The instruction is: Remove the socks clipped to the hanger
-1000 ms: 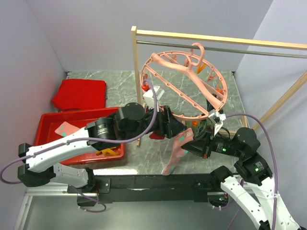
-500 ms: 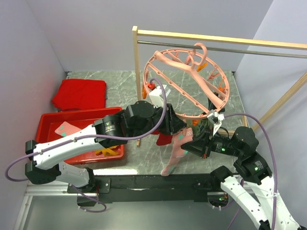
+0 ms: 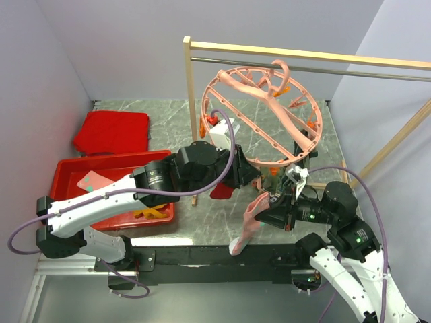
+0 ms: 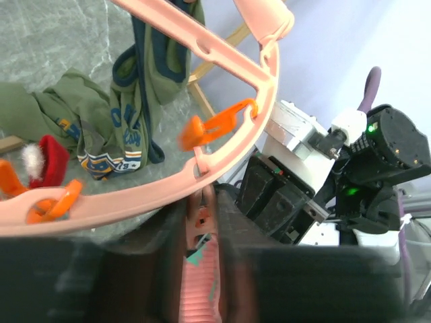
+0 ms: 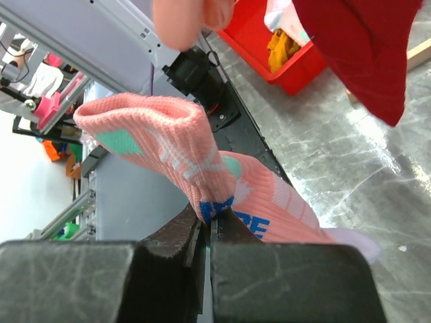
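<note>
Marble desk (image 3: 168,118) under the pink hanger (image 4: 141,195), olive sock (image 4: 128,114) hanging from its ring. Pink sock (image 5: 175,145) dangles at the desk's near edge, just off the ring, right tool (image 5: 205,219) clenched on it. At the ring, left tool (image 4: 202,208) has its jaws narrow around a small clip (image 4: 201,217); gripping or not, cannot tell.

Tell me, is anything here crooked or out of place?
Yes. The large round salmon-pink plastic drying hanger hangs steeply tilted from the metal rail instead of level. A pink fabric sock with teal marks dangles near the table's front edge, pinched in the jaws of the right gripper.
</note>
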Action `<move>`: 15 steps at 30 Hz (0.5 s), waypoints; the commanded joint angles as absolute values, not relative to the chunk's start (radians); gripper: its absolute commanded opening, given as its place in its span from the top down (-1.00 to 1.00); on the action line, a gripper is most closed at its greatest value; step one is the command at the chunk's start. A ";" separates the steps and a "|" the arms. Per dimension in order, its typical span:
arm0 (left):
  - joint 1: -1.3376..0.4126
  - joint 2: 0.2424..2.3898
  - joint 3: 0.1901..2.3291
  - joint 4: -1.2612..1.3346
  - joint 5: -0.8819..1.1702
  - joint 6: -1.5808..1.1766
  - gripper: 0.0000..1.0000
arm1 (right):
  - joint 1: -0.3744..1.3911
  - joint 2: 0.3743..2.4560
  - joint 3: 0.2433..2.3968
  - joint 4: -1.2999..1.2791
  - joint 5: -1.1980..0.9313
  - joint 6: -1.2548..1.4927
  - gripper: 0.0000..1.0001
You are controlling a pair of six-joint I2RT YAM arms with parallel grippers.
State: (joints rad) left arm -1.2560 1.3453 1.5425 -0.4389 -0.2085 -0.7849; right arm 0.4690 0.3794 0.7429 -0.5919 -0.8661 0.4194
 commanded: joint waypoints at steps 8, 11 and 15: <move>-1.255 1.252 1.496 -0.434 -0.173 -0.778 -0.64 | 0.477 0.405 0.755 -0.520 -0.879 0.434 1.00; -1.255 1.198 1.412 -0.390 -0.123 -0.775 -0.64 | 0.476 0.413 0.768 -0.520 -0.873 0.428 1.00; -1.255 1.178 1.381 -0.377 -0.037 -0.752 -0.63 | 0.477 0.422 0.778 -0.508 -0.867 0.437 1.00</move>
